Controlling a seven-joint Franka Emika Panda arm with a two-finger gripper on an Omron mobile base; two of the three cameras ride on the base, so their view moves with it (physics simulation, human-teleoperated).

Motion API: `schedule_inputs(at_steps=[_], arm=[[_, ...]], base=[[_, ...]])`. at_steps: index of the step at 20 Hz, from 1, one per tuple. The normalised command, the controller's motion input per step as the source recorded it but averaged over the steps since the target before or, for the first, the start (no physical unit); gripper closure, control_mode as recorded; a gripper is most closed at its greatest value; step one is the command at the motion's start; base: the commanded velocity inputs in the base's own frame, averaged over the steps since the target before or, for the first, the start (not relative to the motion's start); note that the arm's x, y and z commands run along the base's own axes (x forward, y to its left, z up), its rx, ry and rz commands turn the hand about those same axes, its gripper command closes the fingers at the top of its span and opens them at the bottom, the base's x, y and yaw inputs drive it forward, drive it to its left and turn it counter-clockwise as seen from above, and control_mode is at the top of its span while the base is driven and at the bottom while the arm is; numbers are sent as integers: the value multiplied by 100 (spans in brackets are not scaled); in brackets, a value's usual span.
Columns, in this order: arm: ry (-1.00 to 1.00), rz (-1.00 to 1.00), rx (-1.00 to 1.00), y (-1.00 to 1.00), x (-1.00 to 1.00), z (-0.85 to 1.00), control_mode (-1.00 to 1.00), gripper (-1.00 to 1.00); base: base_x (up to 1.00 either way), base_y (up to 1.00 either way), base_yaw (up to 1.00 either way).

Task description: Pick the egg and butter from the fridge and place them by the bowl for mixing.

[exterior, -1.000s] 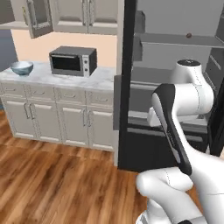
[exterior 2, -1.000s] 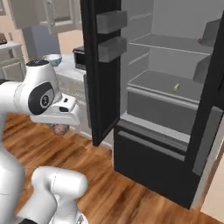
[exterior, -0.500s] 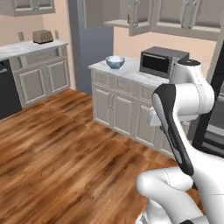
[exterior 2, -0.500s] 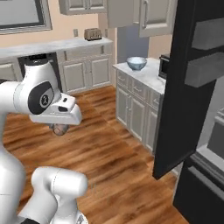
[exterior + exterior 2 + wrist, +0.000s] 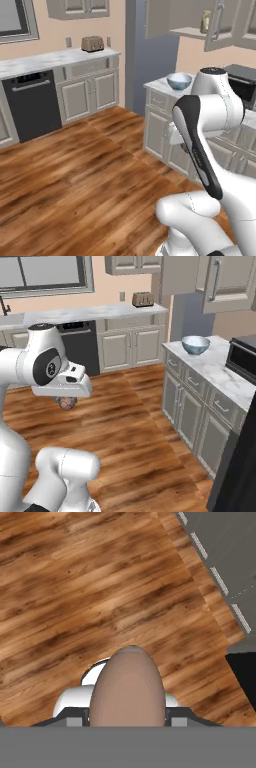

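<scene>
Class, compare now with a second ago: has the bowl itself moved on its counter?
No. The bowl sits at the same counter end, left of the microwave. The whole picture shifted because the base turned.

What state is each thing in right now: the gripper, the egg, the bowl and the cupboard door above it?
gripper: shut on the egg, held over the wood floor.
egg: gripped between the fingers, off any surface, not yet by the bowl.
bowl: upright on the marble counter, nothing seen in it.
upper cupboard door: swung open.
toaster: upright on the far counter.
</scene>
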Motion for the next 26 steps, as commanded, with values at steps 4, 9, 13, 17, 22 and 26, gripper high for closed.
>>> schedule_inputs(at_steps=[4,9,13,17,22,26], arm=[[0,0,0,0,0,0,100,100],[0,0,0,0,0,0,100,100],[0,0,0,0,0,0,100,100],[0,0,0,0,0,0,100,100],[0,0,0,0,0,0,100,100],[0,0,0,0,0,0,100,100]], base=[[100,40,-12],[100,70,-45],[87,77,-63],[71,79,-71],[61,73,-75],[66,69,-71]])
